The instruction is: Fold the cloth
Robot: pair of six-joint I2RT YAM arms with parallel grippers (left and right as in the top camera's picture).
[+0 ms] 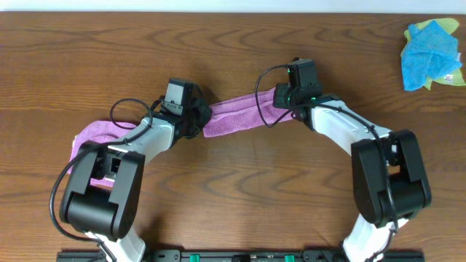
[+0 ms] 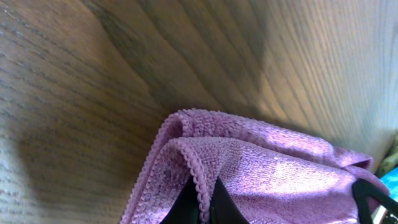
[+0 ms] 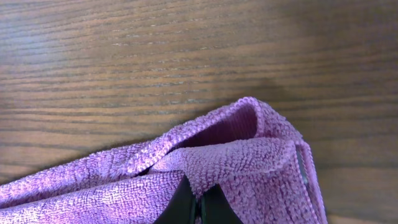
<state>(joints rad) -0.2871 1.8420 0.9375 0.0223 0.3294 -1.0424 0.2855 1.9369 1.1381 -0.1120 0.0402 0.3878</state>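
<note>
Roughly where the cloth lay: the cloth (image 1: 233, 115) stretched across the middle of the table (image 1: 240, 211), strung between both grippers.
Long axis: it ran left to right on a slant, with the left end nearer and the right end farther.
Outline: it was drawn into a narrow, bunched band, with a separate pink cloth beyond its left end.
Left arm: the left arm (image 1: 109, 182) crossed over that separate cloth and hid part of it from above.
Left gripper: the left gripper (image 2: 203, 202) had its black fingers pressed together on the cloth's hemmed edge, and a second layer curled up behind the pinch.
Middle span: it was bare to the overhead view, but whether it touched the wood could not be told.
Cable: a black cable (image 1: 260, 98) looped across the band just left of the right gripper.
Right gripper: the right gripper (image 3: 199, 208) was clamped tight on a doubled corner of the cloth, with a pocket of fabric arching above the fingers.
Far right: a crumpled blue cloth (image 1: 428, 44) lay at the far right corner, touching a yellow-green cloth (image 1: 446, 78) under its near edge. Both were well apart from the purple band.
Textures: the cloth was purple-magenta looped terry with a scalloped stitched hem. The table was dark brown wood with a strong grain, and the arms had white and black shells.
</note>
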